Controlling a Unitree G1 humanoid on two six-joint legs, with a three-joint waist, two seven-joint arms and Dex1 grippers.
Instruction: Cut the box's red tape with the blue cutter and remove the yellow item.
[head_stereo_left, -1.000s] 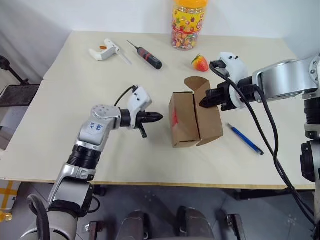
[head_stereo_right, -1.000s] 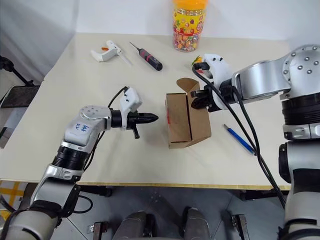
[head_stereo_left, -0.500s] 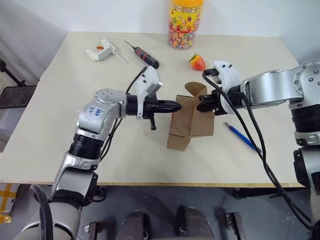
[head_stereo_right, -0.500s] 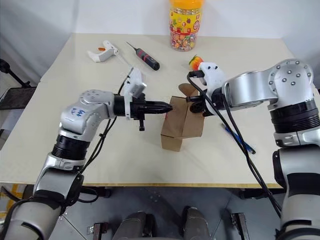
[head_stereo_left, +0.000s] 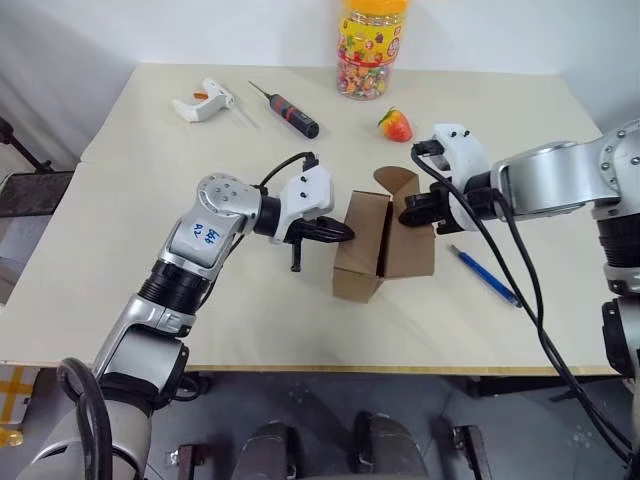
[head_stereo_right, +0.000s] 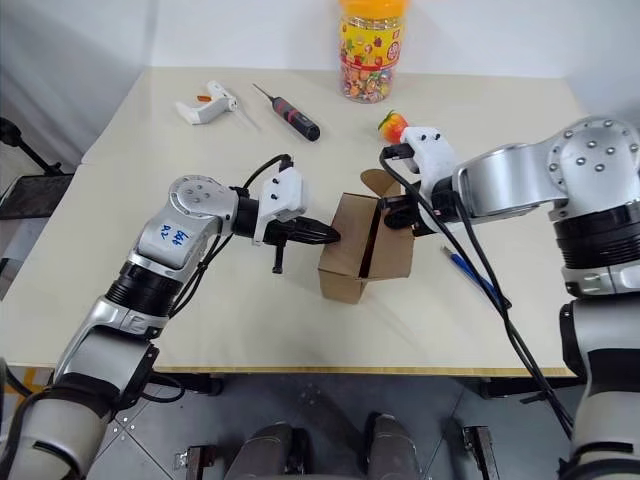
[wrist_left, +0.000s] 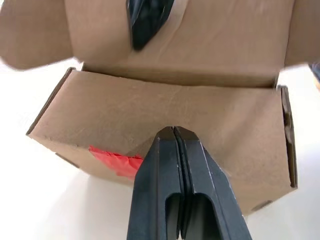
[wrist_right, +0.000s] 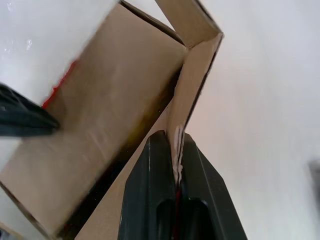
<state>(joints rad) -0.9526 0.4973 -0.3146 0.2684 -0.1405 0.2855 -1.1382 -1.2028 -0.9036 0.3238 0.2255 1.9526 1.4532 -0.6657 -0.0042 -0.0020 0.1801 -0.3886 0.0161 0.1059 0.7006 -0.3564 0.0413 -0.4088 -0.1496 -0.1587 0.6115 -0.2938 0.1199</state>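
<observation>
Box (head_stereo_left: 380, 245) sitting mid-table, lid open; right gripper (head_stereo_left: 410, 208) pinching its flap, left gripper (head_stereo_left: 340, 232) clenched empty, tips at box side. Blue cutter (head_stereo_left: 487, 276) lying just right.

The box (head_stereo_left: 385, 245) is showing plain brown cardboard, with red tape (wrist_left: 114, 161) on one side. The cutter (head_stereo_left: 488, 276) is lying blue on the cream table (head_stereo_left: 120, 220). Both grippers' fingers (wrist_left: 175, 165) are showing black.

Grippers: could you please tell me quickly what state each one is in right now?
Left gripper: closed, empty, tip against the box.
Right gripper: closed on the box's flap.
</observation>
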